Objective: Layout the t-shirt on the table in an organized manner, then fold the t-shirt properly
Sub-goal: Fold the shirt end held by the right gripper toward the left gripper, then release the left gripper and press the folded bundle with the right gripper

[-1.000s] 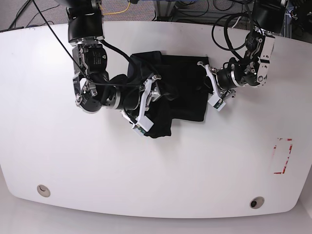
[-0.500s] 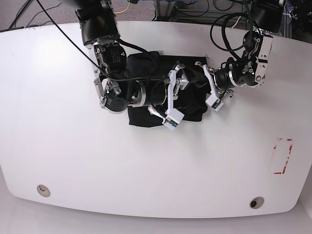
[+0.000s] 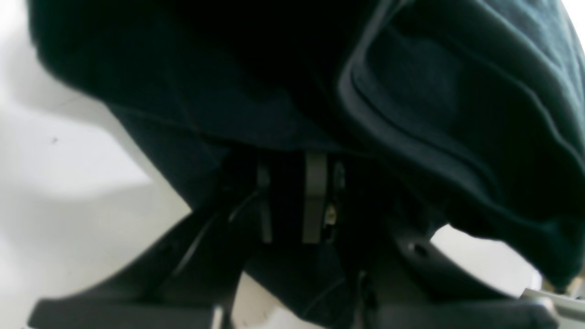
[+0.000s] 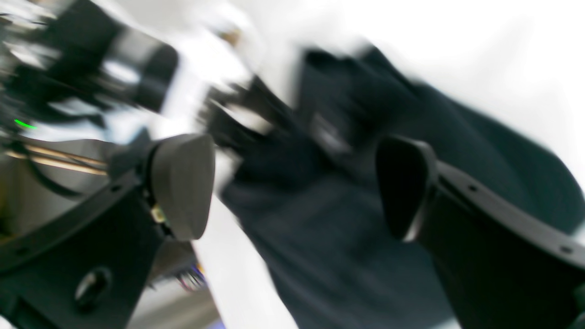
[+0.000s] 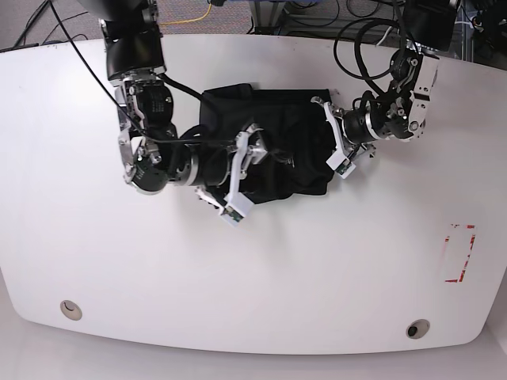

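Half-done at best: t-shirt point(image 5: 289, 150) is bunched mid-table point(image 5: 253, 277), my left gripper point(image 5: 333, 146) pinching its edge, right gripper point(image 4: 295, 187) spread empty, folds left to tidy.

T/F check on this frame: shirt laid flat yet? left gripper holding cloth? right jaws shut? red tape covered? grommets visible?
1. The t-shirt lies spread flat with both sleeves out. False: it is a bunched, folded-over heap between the two arms.
2. The left gripper is closed on the t-shirt's edge. True: cloth drapes over its fingers in the left wrist view.
3. The right gripper is clamped shut. False: its jaws stand wide apart, with the cloth behind them.
4. The red tape outline is covered by the shirt. False: it sits bare, well apart from the cloth.
5. Two grommets show along the table near edge. True.
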